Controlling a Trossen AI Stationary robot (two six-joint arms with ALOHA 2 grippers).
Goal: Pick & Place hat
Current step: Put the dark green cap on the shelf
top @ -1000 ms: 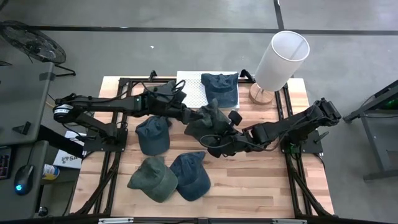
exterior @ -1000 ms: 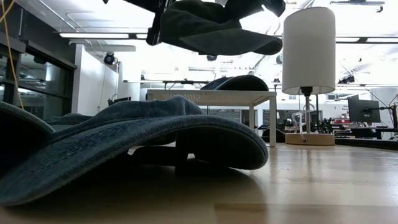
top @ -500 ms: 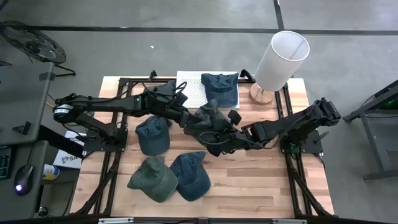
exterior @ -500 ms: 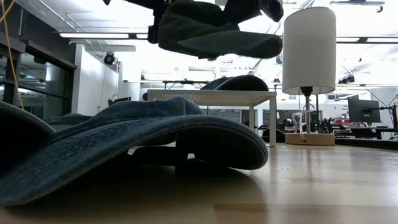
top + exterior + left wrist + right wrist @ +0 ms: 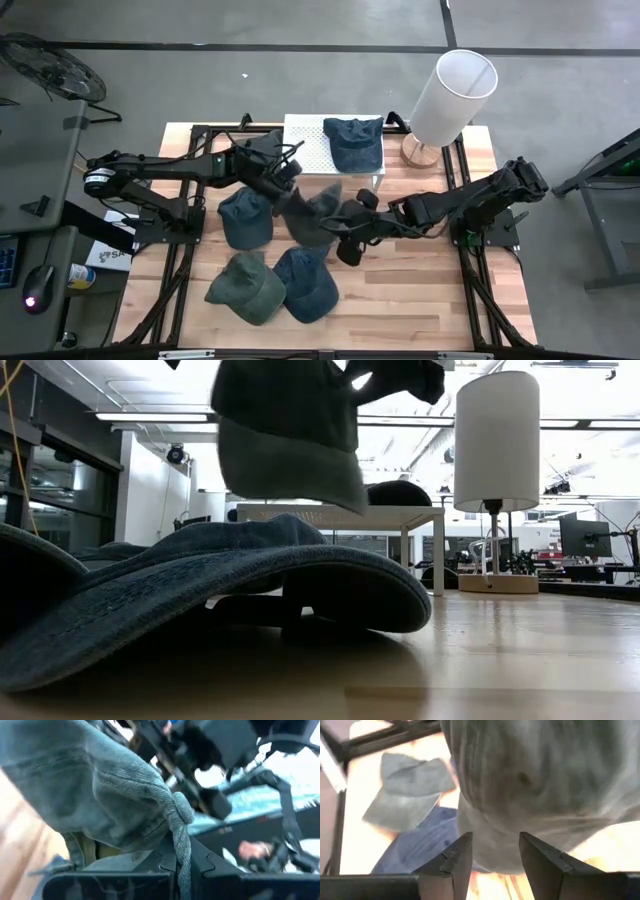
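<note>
From the high view, your left pincer [image 5: 287,190] sits over the middle of the bench [image 5: 400,300], gripping one edge of an olive-grey hat [image 5: 310,215] that hangs off the bench top. Your right pincer [image 5: 352,225] reaches in from the right side and lies just beside the same hat; here you cannot tell whether it touches the cloth. A dark blue hat [image 5: 245,217] lies under the left arm, a green hat [image 5: 245,288] and a blue hat [image 5: 305,283] lie side by side near the front edge, touching. Another blue hat [image 5: 354,142] rests on the white platform [image 5: 305,145] at the back, and the lamp [image 5: 448,98] stands at the back right corner.

From the low view, the olive-grey hat [image 5: 290,435] dangles in the air well above the bench, its brim pointing down. A blue hat [image 5: 200,595] fills the foreground on the wood. The lamp [image 5: 496,460] stands to the right.

In the left wrist view, the fingers [image 5: 200,865] are pinched together on a bunched fold of the olive-grey hat [image 5: 100,795].

In the right wrist view, the fingers [image 5: 545,865] stand parted with nothing between them, and the olive-grey hat [image 5: 540,785] hangs just beyond their tips. The green hat [image 5: 407,785] and blue hat [image 5: 415,850] lie on the bench below.
</note>
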